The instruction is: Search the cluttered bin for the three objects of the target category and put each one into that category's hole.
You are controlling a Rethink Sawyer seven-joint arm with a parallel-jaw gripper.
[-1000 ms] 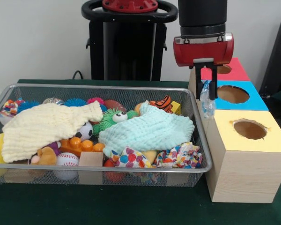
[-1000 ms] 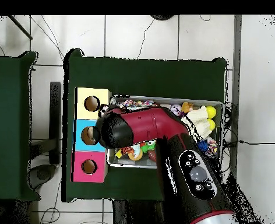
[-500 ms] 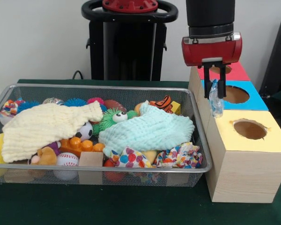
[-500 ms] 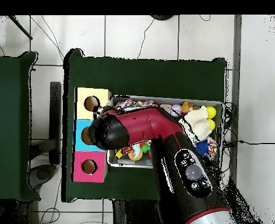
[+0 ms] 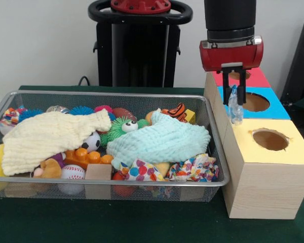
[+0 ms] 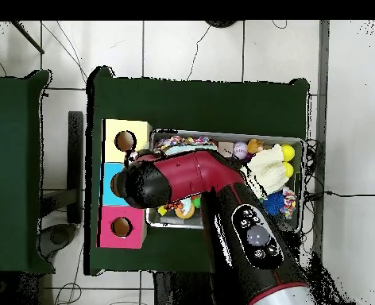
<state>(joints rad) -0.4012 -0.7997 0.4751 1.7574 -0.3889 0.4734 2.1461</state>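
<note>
A: Front view: the arm (image 5: 229, 20) is hanging over the row of boxes beside the bin (image 5: 217, 136), and the hand (image 5: 233, 76) is pinching a small clear wrapper (image 5: 235, 107) that is dangling at the blue box's (image 5: 273, 108) near edge, just short of its hole (image 5: 255, 102).

B: So it is delivering one find?

A: I judge so. The next move is calling for a slight shift over the hole, then letting go.

B: How is the wrapper looking?

A: Crinkled, see-through, limp, with a bluish tint; it is hanging straight down from the fingertips, touching nothing else that I can make out.
</note>
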